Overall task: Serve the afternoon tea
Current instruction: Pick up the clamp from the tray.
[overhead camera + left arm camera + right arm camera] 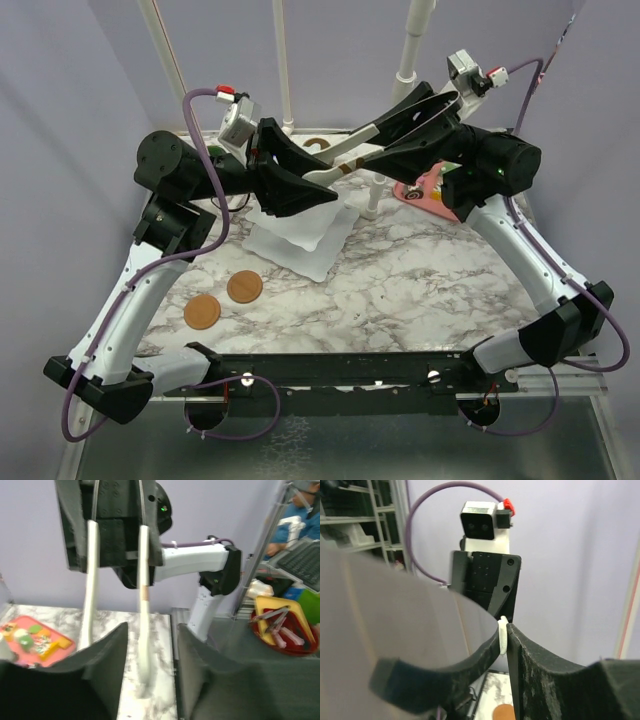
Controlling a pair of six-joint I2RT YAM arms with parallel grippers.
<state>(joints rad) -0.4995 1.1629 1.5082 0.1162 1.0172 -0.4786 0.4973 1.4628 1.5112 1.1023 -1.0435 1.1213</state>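
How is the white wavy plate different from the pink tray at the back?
The white plate has wavy edges; the pink tray looks straight-edged. The plate lies mid-table; the tray sits back right. The tray holds colourful toy pastries; the plate's visible part is bare. Both rest on the marble table.

No writing, number or sign can be read in any view.
Left of the left gripper (152, 630), the pink tray (52, 630) shows only blurred colour patches. The white camera housing (480, 522) beyond the right gripper (506, 630) shows two dark lenses and no legible mark. The red tub (295, 647) off to the left gripper's right is too blurred for any label to be made out.
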